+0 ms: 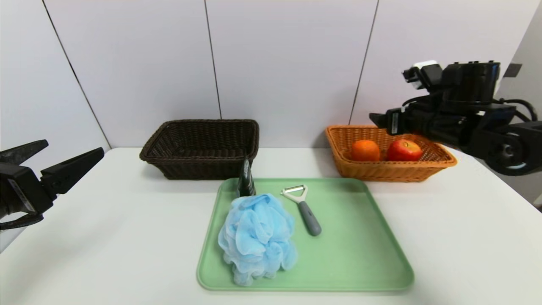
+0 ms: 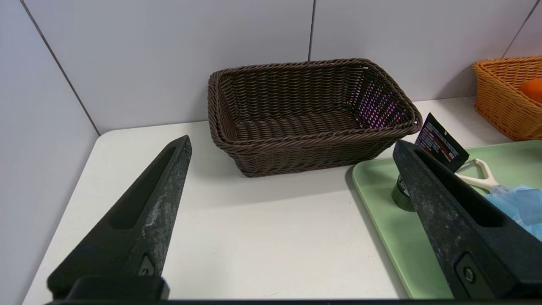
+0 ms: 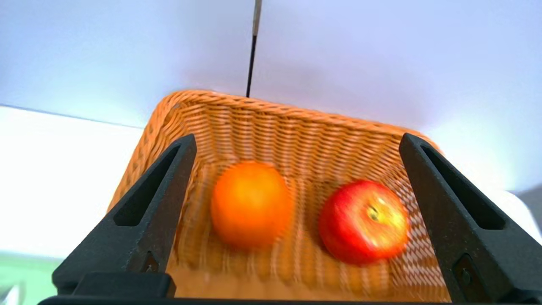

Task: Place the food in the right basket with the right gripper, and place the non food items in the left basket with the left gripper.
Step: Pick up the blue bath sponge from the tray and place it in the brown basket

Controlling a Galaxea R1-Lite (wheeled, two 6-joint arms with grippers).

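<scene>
The right hand [image 3: 297,137] is released, its fingers spread wide with nothing between them, above the orange basket [image 1: 394,173]. Inside that basket lie the orange [image 1: 365,151] and, just beside it on the side away from the green tray's left edge, the red apple [image 1: 404,150]. The green tray [image 1: 347,254] sits on the bench [image 1: 127,237], in front of and between the two baskets. On the tray are the blue mesh pouf [image 1: 257,237], the peeler [image 1: 308,214] with its white head and grey handle, and the black tube [image 1: 245,180], which stands behind the pouf near the tray's back left corner. The dark basket [image 1: 199,167] is behind the tray, toward its left, and holds nothing. The left hand [image 2: 292,142], also released with fingers wide apart and empty, hangs well to the left of the tray.
</scene>
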